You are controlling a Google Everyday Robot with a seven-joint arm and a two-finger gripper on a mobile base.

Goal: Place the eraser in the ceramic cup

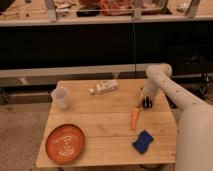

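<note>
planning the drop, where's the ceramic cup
Camera view: the ceramic cup stands near the table's left edge, behind the orange plate; the gripper hangs at the right edge by the carrot.

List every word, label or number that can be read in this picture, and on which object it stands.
None can be read.
White bottle: dark marks, too blurred to read.
Orange plate: pale pattern, no letters visible.
The gripper is low near the right edge of the table, beside the carrot; no marking shows on it.
</note>
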